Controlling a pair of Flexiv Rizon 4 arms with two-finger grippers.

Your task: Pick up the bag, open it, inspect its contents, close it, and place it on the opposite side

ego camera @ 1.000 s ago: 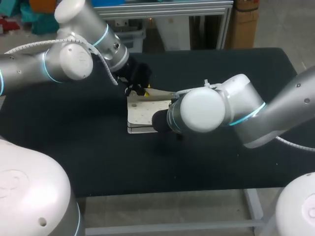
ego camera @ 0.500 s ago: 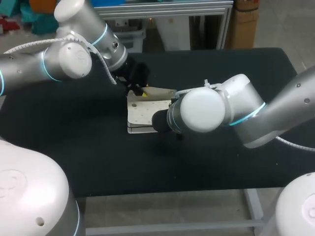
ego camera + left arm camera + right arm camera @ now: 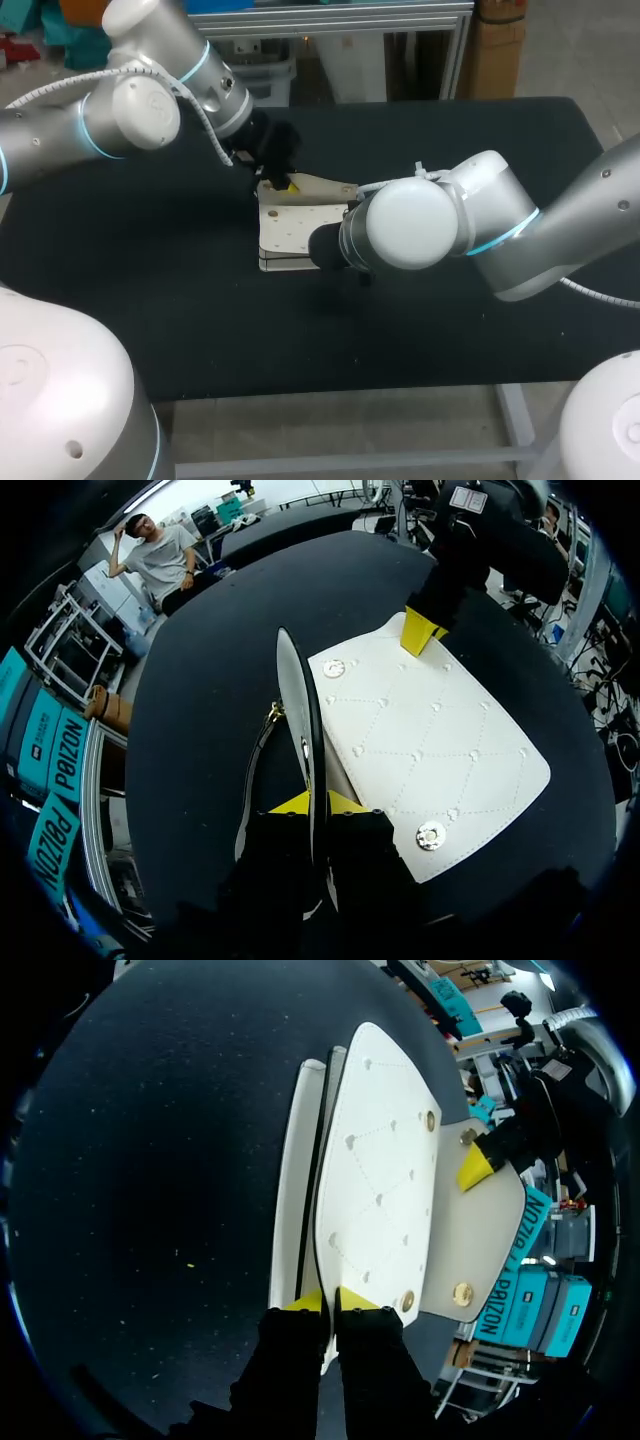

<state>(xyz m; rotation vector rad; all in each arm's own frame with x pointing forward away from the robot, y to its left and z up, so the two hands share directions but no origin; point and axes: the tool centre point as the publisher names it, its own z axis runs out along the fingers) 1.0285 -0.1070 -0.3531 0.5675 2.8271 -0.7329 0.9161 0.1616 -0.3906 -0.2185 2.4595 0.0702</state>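
Bag (image 3: 295,232), white and quilted, lay at the centre of the head view on the black table (image 3: 480,130). My left pincer (image 3: 316,802), clamped on the flap (image 3: 296,705), had drawn it slightly up and back within the last second. My right pincer (image 3: 330,1302) pinched the body's edge, steadying it. Opening had evidently begun.

A matte black table (image 3: 450,340) stands on a pale metal frame (image 3: 516,420).

One bag (image 3: 295,228); two arms (image 3: 130,115) (image 3: 500,235); one table (image 3: 200,320).
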